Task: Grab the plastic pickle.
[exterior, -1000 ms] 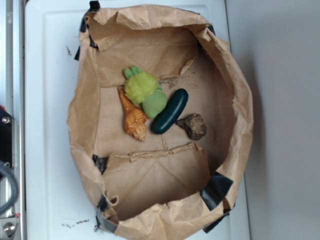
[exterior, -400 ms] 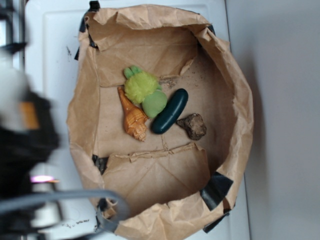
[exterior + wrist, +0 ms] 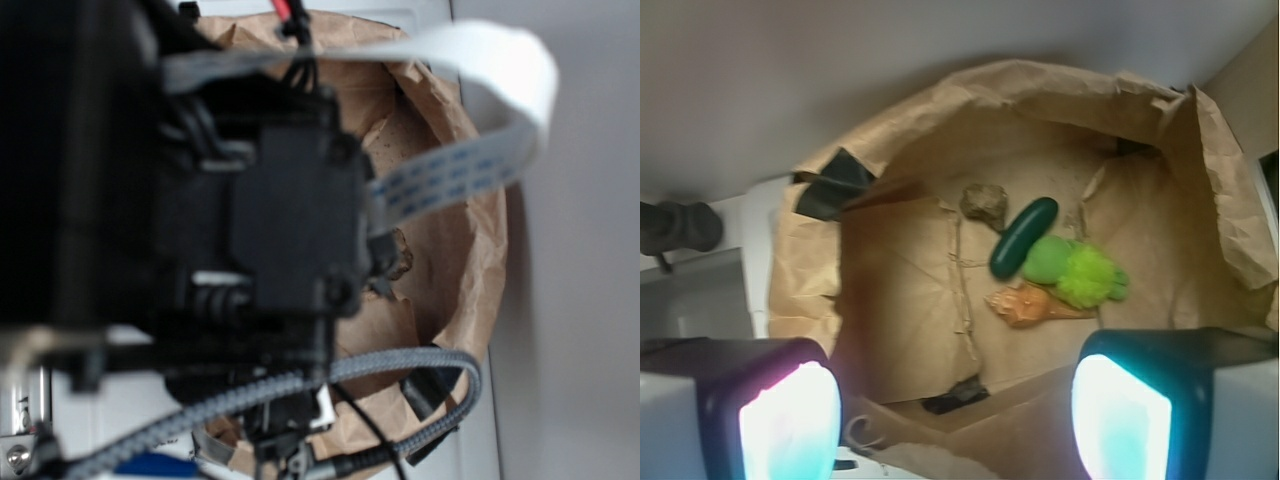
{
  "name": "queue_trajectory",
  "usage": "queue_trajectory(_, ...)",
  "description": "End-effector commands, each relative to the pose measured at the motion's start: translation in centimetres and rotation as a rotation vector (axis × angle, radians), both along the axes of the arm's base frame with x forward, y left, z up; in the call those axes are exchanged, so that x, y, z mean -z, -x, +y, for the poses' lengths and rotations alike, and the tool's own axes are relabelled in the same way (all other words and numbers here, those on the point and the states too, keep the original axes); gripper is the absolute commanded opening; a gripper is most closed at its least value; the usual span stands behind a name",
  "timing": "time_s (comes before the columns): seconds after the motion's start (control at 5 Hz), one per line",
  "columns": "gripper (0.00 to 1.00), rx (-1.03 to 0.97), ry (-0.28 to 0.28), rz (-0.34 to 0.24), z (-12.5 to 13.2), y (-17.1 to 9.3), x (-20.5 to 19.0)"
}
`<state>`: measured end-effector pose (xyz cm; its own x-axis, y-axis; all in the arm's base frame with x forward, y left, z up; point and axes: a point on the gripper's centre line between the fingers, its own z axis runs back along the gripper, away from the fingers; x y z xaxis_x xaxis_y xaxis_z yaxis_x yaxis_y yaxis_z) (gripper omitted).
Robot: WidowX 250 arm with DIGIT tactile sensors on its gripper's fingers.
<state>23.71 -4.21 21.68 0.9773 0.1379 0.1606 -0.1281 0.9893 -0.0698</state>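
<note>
The plastic pickle [image 3: 1023, 237], glossy dark green and oblong, lies on the floor of the brown paper bag [image 3: 900, 300] in the wrist view. It rests between a brown rock [image 3: 984, 203] and a pale green ball [image 3: 1045, 260]. My gripper [image 3: 955, 420] hangs high above the bag's near edge, open, with nothing between its glowing pads [image 3: 790, 425]. The pickle is well ahead of the fingertips. In the exterior view the arm [image 3: 200, 230] fills the frame and hides the pickle.
A fuzzy lime plush toy [image 3: 1090, 277] and an orange shell [image 3: 1032, 303] lie beside the ball. The bag's crumpled walls [image 3: 470, 250] rise around everything. Black tape [image 3: 835, 180] holds a corner. A white tray [image 3: 110, 410] lies under the bag.
The arm has swung in from the left edge over the bag and now covers the pickle, shell, ball and plush toy in the exterior view. The objects themselves have not moved.
</note>
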Motion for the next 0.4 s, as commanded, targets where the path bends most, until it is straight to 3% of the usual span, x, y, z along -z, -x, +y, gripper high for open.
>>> queue_trajectory(0.0,1.00,0.094,-0.031,-0.131,0.2,-0.9,1.6)
queue_trajectory(0.2,1.00,0.187,-0.047,-0.183,0.9,-3.6,4.7)
